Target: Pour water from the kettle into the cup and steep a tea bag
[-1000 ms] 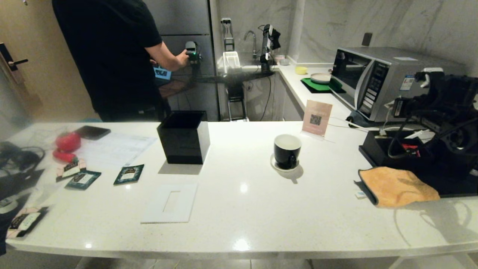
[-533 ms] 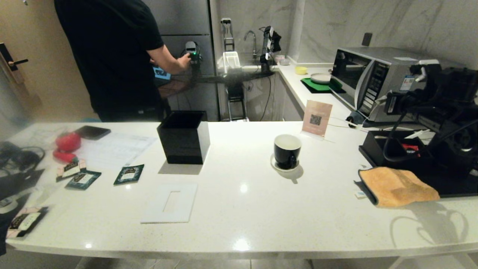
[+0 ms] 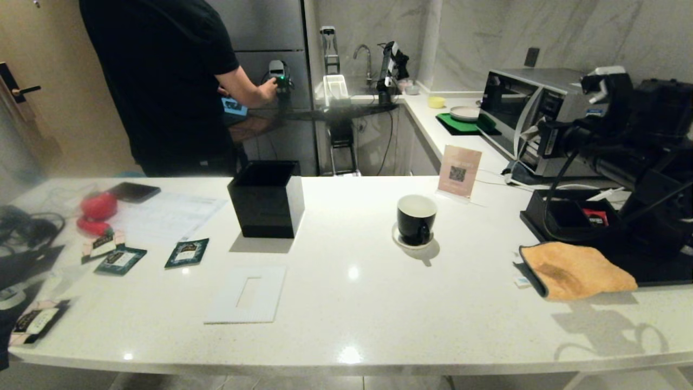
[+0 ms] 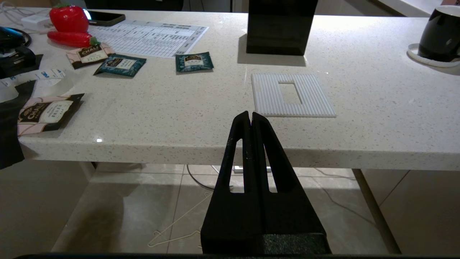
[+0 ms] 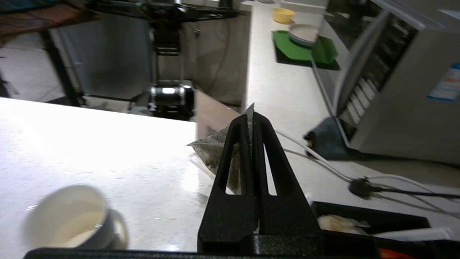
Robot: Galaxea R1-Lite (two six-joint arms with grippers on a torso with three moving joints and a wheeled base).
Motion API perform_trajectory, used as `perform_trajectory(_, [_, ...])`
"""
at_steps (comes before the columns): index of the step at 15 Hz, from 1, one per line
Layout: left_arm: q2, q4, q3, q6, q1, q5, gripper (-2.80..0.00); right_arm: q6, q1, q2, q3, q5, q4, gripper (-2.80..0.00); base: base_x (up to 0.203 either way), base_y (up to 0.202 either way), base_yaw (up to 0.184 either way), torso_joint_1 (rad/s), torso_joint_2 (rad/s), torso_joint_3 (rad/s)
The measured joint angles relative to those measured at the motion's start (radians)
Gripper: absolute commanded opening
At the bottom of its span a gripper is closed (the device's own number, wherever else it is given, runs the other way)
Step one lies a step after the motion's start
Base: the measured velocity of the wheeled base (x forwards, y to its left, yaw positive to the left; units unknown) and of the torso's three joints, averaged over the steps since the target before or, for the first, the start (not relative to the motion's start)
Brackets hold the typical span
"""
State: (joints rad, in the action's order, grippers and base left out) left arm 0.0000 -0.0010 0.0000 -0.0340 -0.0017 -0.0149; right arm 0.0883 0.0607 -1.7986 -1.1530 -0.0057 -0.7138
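Note:
The cup point(image 3: 416, 218), glossy black with a white inside, stands on its white saucer point(image 3: 403, 241) in the middle of the counter. It also shows in the right wrist view point(image 5: 72, 216) and the left wrist view point(image 4: 442, 34). My right gripper point(image 5: 251, 117) is shut on a pale speckled tea bag point(image 5: 212, 151), held in the air over the counter to the right of the cup. The right arm point(image 3: 612, 151) reaches in from the right, in front of the microwave. My left gripper point(image 4: 251, 116) is shut and empty, parked above counter height, just off the front edge. The kettle is out of view.
A black open-topped box point(image 3: 266, 199) stands left of the cup, with a white ribbed plate point(image 3: 247, 294) in front of it and tea sachets point(image 3: 187, 252) further left. On the right are a black tray point(image 3: 563, 216), an orange cloth point(image 3: 576, 269), a microwave point(image 3: 520, 114) and a card sign point(image 3: 459, 170). A person point(image 3: 162, 81) stands behind the counter.
My right arm has risen and swung leftward, away from the black tray, with the gripper staying shut. Nothing on the counter has moved.

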Motion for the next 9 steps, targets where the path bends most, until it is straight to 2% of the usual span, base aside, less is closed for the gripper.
perform_trajectory(6, [0.0,0.0,0.0,0.0,0.0,0.0,-2.8,0.002,0.121,0.095,0.034,-0.013,0.018,-2.8,0.0,0.0,0.0,0.0,0.0,0.0])
perform_trajectory(9, [0.0,0.0,0.0,0.0,0.0,0.0,-2.8,0.003,0.205,0.147,0.07,-0.081,0.05,-2.8,0.0,0.0,0.0,0.0,0.0,0.0])
